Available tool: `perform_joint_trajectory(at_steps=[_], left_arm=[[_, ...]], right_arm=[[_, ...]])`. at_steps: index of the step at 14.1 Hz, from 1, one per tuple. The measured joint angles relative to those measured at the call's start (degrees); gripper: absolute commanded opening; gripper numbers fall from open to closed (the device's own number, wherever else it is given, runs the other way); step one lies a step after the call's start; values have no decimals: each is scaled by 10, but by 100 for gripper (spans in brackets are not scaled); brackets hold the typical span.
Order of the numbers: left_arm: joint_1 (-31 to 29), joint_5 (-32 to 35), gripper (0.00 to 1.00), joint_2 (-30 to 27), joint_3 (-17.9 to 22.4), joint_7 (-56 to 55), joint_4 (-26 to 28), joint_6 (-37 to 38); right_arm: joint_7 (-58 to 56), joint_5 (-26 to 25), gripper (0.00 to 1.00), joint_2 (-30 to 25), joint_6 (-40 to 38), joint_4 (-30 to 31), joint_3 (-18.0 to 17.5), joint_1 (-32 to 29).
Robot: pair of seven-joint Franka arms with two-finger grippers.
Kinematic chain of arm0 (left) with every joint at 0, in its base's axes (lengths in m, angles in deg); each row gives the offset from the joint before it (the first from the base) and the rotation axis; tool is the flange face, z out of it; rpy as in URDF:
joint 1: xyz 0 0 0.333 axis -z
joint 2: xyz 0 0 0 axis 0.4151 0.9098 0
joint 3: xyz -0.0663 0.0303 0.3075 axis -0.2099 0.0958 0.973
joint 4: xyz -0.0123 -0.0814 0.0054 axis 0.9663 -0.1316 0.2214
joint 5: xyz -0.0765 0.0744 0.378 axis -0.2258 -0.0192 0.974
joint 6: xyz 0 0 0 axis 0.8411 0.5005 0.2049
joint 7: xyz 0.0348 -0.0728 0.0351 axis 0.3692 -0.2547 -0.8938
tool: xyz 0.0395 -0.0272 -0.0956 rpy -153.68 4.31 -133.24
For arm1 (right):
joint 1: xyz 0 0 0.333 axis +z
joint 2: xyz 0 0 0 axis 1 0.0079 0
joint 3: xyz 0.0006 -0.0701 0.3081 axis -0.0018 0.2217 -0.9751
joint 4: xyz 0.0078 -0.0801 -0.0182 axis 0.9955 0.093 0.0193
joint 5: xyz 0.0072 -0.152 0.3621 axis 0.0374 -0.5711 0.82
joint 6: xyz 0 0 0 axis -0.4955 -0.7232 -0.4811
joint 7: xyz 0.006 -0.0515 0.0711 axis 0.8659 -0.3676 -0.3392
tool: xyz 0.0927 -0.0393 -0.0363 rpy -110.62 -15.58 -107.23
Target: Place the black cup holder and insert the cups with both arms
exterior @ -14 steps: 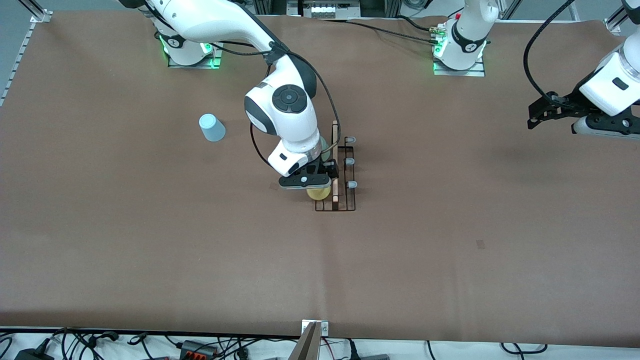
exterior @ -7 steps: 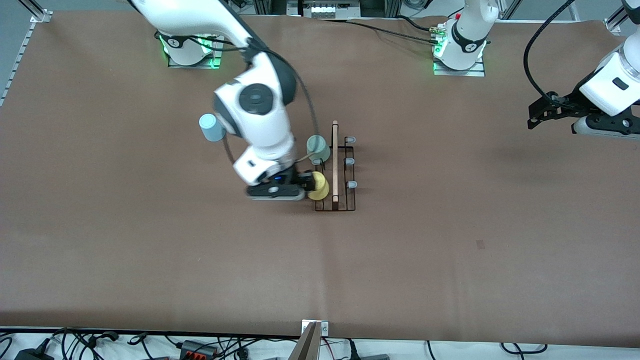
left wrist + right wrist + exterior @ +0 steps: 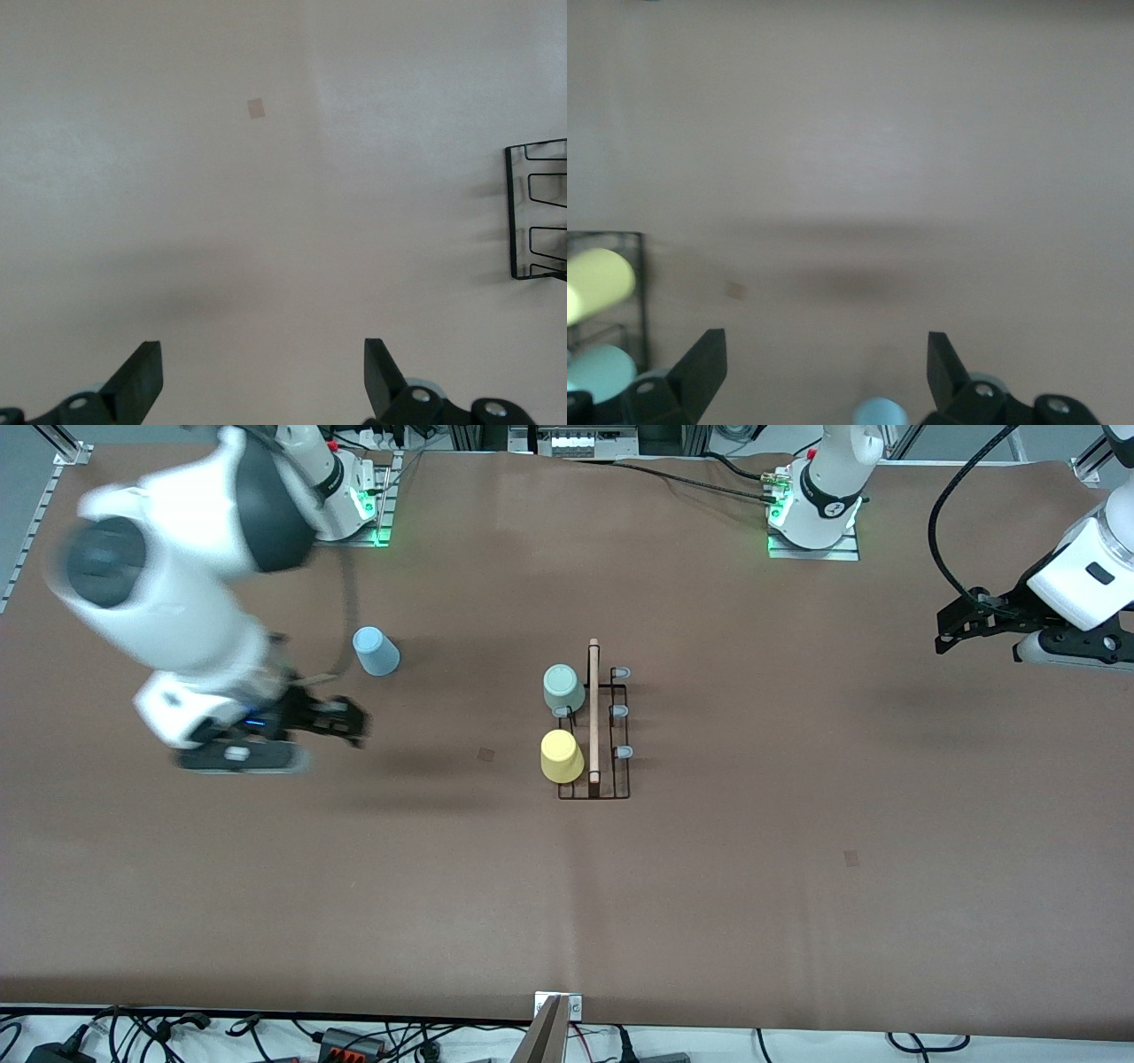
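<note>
The black cup holder (image 3: 611, 731) stands mid-table with its wooden rod handle (image 3: 594, 708) on top. A pale green cup (image 3: 563, 689) and a yellow cup (image 3: 562, 756) sit on its pegs on the side toward the right arm's end. The light blue cup (image 3: 376, 651) stands on the table toward the right arm's end. My right gripper (image 3: 341, 722) is open and empty over the table near the blue cup; its wrist view shows the blue cup (image 3: 880, 413), yellow cup (image 3: 598, 282) and green cup (image 3: 601, 372). My left gripper (image 3: 952, 629) is open and empty, waiting over the left arm's end; its wrist view shows the holder's edge (image 3: 536, 212).
Three bare pale-blue-tipped pegs (image 3: 622, 712) stand on the holder's side toward the left arm's end. The arm bases (image 3: 811, 522) stand along the table's edge farthest from the front camera. Cables (image 3: 354, 1036) lie past the near edge.
My right gripper has let go of the yellow cup on the holder's peg and swung away toward the right arm's end, near the blue cup. The left arm has not moved.
</note>
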Motion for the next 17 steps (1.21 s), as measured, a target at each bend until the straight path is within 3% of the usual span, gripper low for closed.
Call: perform_joint_trajectory(at_steps=[4, 7, 13, 17], left_arm=[[0, 0, 100, 0, 0, 0, 0, 0], [0, 0, 100, 0, 0, 0, 0, 1], [0, 0, 100, 0, 0, 0, 0, 1], [0, 0, 100, 0, 0, 0, 0, 2]], right_arm=[[-66, 1, 100, -52, -60, 3, 15, -96], [-70, 2, 100, -78, -83, 5, 49, -103], [-106, 2, 100, -88, -119, 12, 48, -100], [-120, 2, 100, -119, -124, 50, 50, -101]])
